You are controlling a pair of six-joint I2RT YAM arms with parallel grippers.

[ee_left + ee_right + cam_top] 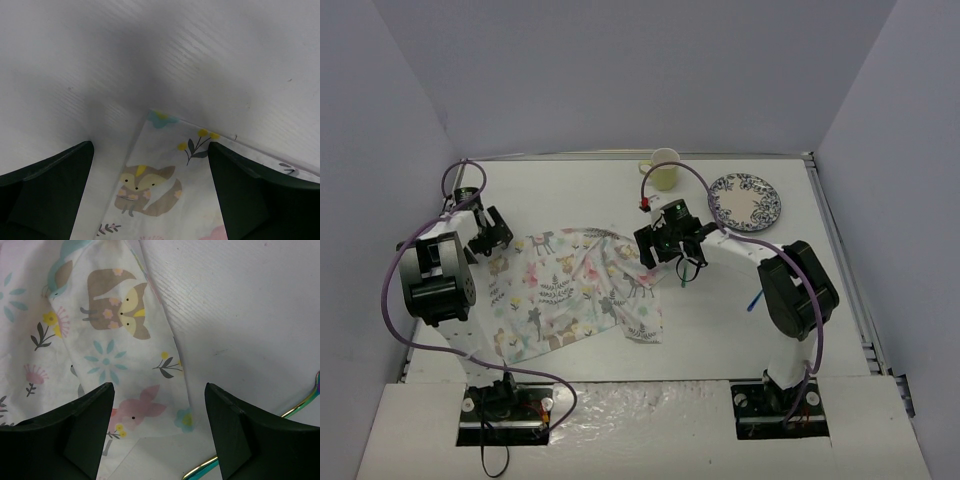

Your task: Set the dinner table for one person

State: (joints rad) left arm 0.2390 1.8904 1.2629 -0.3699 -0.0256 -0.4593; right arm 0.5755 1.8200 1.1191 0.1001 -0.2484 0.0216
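Observation:
The white dinner table (570,190) holds a rumpled floral placemat (575,290) in the middle left. My left gripper (490,237) is open, low over the mat's far left corner (155,185), with one finger (50,190) on each side of it. My right gripper (670,245) is open and empty above the mat's folded right edge (115,350). A pale yellow cup (663,168) stands at the back. A blue-patterned plate (745,200) lies to its right. A thin iridescent utensil (300,402) lies on the table beside the right gripper.
A short blue piece (753,298) shows beside the right arm's elbow. Grey walls close in the table on three sides. A metal edge (840,260) runs down the table's right side. The arms' cables loop over the left and the centre.

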